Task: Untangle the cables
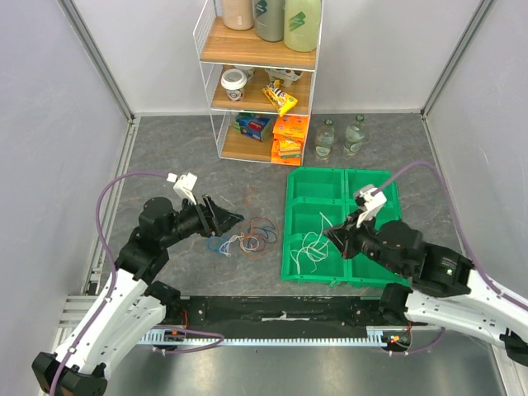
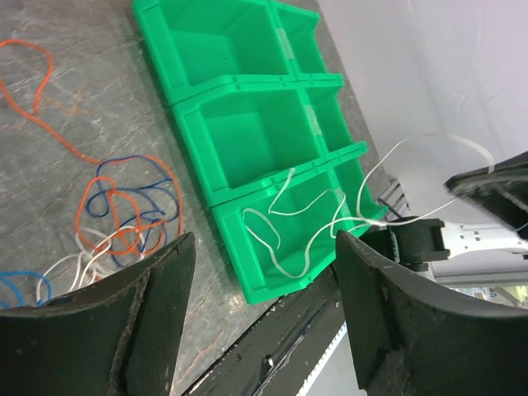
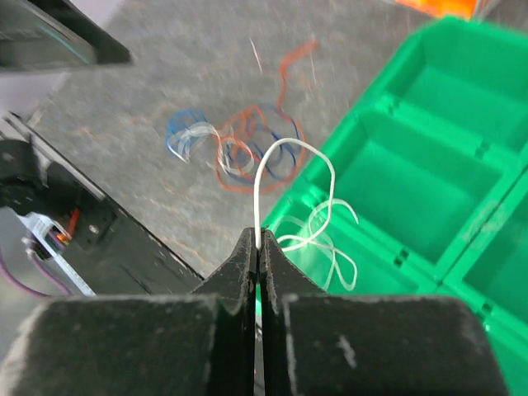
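Between the right gripper's [image 3: 257, 252] closed fingers — one white cable [image 3: 259, 194], pinched tight. It arches up and then drops into the near-left compartment of the green tray [image 1: 313, 186], where the rest of it lies in loose loops. Opposite, the left gripper [image 2: 260, 309] has its jaws spread wide and holds nothing, hanging well above the grey surface [image 1: 165, 148] close to the other cables [image 1: 247, 241]. These form a small tangle of orange, blue and white strands, flat on the surface just left of the tray, with one orange strand trailing away from the knot. Wire shelf rack [image 1: 260, 82] — bottles and packets on it, at the far edge, well apart.
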### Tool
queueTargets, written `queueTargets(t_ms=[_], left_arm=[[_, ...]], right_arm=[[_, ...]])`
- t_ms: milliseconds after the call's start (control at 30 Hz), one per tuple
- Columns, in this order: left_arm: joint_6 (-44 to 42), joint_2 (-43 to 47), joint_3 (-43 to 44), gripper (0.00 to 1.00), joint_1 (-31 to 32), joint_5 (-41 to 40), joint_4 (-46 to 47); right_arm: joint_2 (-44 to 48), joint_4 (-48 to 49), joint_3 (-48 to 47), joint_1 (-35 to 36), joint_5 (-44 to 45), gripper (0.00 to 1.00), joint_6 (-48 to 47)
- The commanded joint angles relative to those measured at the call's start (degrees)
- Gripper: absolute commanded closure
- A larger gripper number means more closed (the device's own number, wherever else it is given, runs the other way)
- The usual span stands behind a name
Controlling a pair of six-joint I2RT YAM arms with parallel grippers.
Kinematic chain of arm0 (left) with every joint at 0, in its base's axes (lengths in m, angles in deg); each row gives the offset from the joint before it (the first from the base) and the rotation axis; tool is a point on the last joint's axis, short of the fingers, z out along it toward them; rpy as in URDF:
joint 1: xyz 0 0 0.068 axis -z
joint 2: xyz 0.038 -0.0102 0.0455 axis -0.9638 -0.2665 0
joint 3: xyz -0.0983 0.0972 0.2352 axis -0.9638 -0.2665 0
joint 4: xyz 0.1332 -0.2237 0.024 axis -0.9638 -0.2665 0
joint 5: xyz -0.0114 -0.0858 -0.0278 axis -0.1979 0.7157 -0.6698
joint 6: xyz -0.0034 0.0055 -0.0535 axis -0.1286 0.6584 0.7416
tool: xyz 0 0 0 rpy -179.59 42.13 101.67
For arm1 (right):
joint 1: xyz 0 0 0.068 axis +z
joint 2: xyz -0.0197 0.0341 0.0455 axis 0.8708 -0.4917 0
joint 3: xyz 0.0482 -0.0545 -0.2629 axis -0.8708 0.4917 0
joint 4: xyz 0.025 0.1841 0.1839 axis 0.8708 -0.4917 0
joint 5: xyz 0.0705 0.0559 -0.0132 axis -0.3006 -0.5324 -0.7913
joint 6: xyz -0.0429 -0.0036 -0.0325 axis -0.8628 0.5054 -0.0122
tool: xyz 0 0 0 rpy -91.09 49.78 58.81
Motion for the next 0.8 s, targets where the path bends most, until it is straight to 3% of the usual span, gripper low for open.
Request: queueTargets(t_ms=[0,233,467,567,633,700,767], left_arm=[[-2.2,-0.7,1.4,0.27,-0.3,-5.1,-4.4],[0.1,-2.6,0.1,0.30,-0.3,-8.6,-4.9],[2.0,-5.8,-2.0,0.32,-0.2,-3.2,-0.2],[2.6,-5.3,-2.9,0.32,-0.3,-0.5,1.8],[2.2,-4.6,-2.9,0.29,-0.2,0.1,1.5],[1.5,-3.8,-3.2,0.25,-0.3,0.1,1.4],[0.8,-3.9,-3.4,0.23,-0.2,-0.5,1.5]], right_arm=[[-1.6,-4.4,5.1,0.0,1.9,1.00,10.9],[-4.7,-11.5,8.5,0.0,10.1,1.00,20.6],[-19.7,-6.5,11.4,0.0,8.3,1.00,20.9],[-22.1,-5.0,11.9,0.0,5.0,1.00,20.4],[-20.9,-4.7,12.9,0.1,3.9,0.91,20.0],[-19.1,-5.7,12.7,0.1,3.6,0.72,18.7],[-17.2,-6.9,11.8,0.0,2.9,0.61,17.4]])
